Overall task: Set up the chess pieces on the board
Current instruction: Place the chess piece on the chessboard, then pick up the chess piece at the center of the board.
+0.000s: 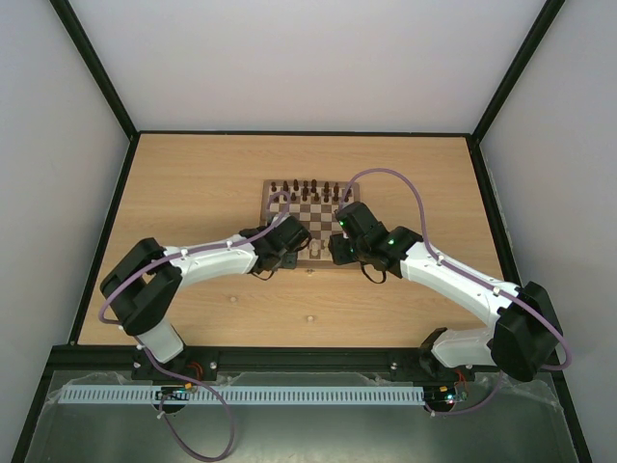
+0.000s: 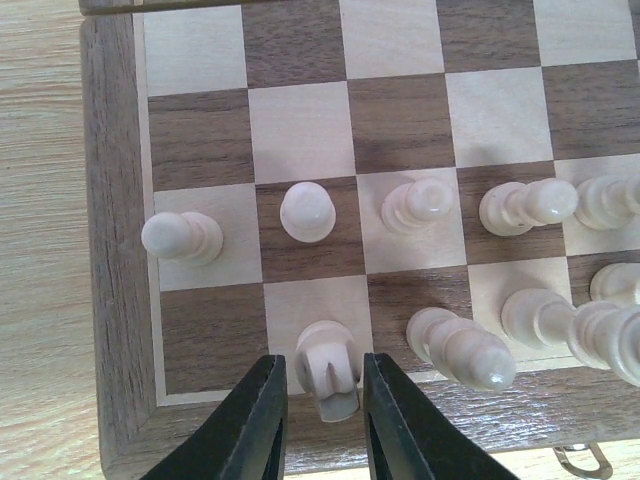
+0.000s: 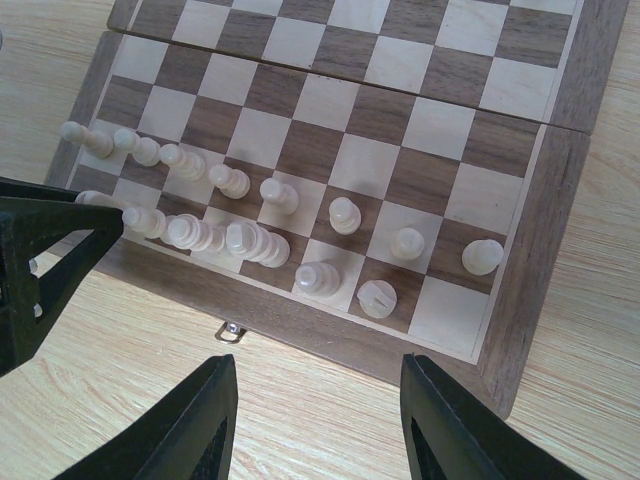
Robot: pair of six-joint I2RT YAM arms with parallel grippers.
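Wooden board [image 2: 118, 300]: left fingers [image 2: 258, 430] loosely straddle 1 chess piece [image 2: 326, 366]; right fingers [image 3: 190, 432] wide, empty.

We are looking down on a wooden table [image 1: 193, 193] with the board [image 1: 318, 207] lying near its middle. Dark pieces [image 1: 308, 189] are standing in a row along the board's far edge. The left arm [image 1: 207, 262] is reaching in from the near left, its black end covering the board's near-left corner. The right arm [image 1: 453, 275] is reaching in from the near right, its end hanging over the near-right part. Between them, a pale piece [image 1: 316, 249] is showing at the board's near edge. Two small round marks are showing on the bare table nearer us, well apart from the board. Purple cables [image 1: 415, 193] are looping over both arms.
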